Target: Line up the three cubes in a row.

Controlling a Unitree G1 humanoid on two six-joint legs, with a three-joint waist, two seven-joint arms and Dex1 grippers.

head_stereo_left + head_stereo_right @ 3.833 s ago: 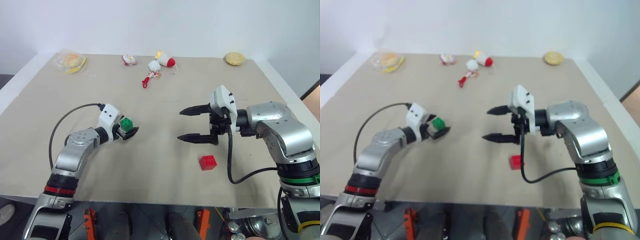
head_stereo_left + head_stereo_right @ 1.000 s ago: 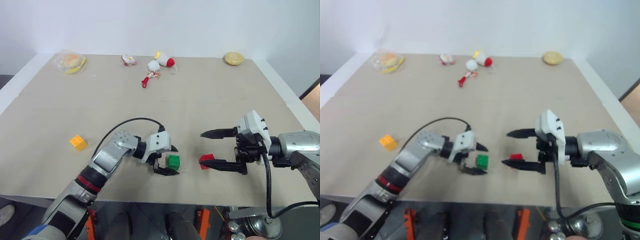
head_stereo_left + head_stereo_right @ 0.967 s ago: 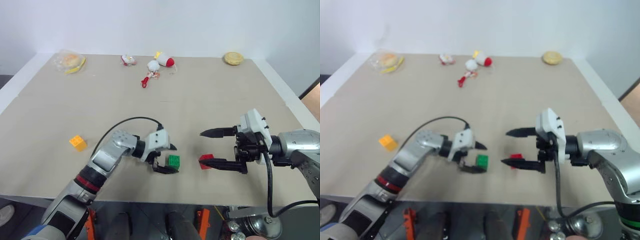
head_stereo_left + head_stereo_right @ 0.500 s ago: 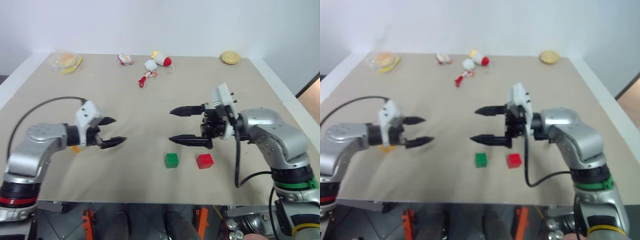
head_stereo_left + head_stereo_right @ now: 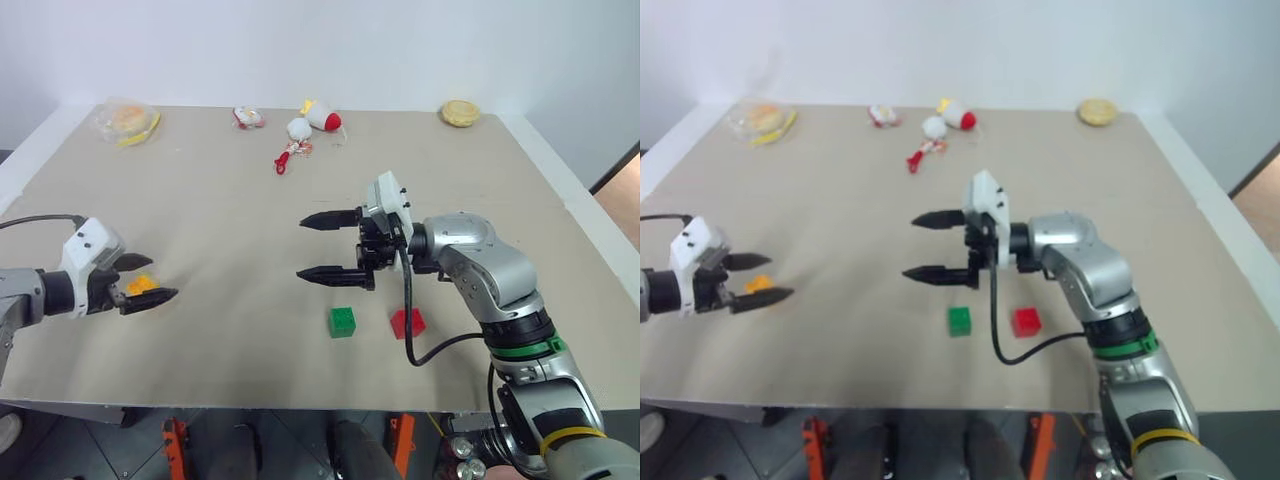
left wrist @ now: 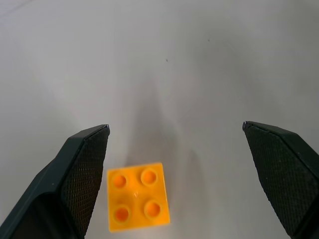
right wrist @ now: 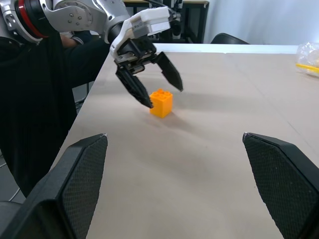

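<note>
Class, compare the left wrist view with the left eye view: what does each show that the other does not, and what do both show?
Left wrist view alone: the four round studs on top of the small orange-yellow plastic cube.

Left eye view alone: the small green plastic cube and small red plastic cube lying side by side, with the open right gripper above them.

Both: the orange-yellow cube between the fingers of the open left gripper, on the tan table.
</note>
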